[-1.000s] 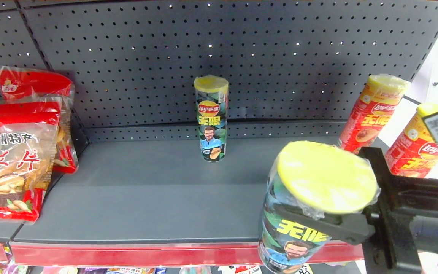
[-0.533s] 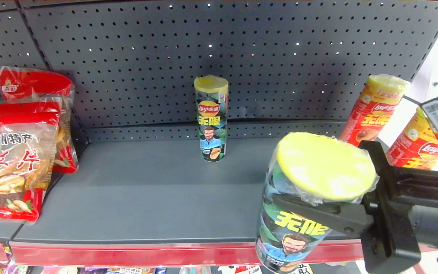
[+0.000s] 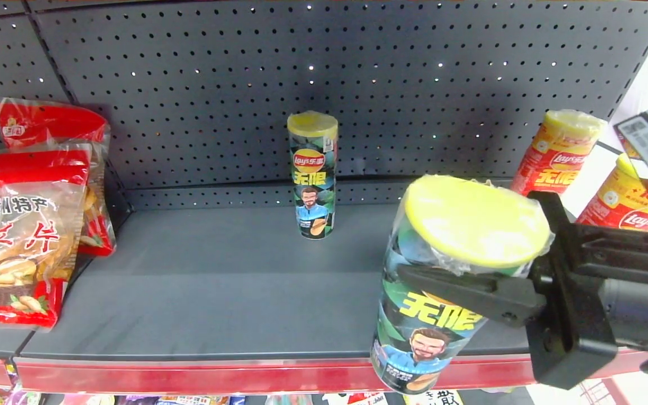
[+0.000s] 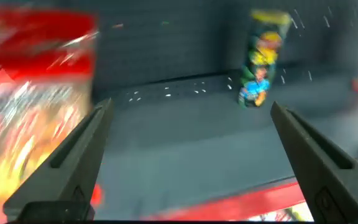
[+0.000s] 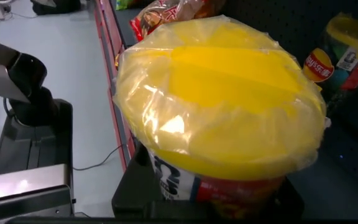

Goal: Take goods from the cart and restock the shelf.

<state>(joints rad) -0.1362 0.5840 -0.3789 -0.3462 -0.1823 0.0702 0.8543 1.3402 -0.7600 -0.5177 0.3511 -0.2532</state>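
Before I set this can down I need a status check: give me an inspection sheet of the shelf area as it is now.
Surface: grey shelf, bare across the middle and front.
Job's things: held can, green with a yellow lid, slightly tilted at the shelf's front edge on the right; standing can, same kind, upright near the back.
Clutter: snack bags on the left; two red cans on the right.
Hands: right hand shut on the held can just under its lid; left hand open, holding nothing.
Cables: one thin cable on the floor.
Surroundings: perforated back panel.
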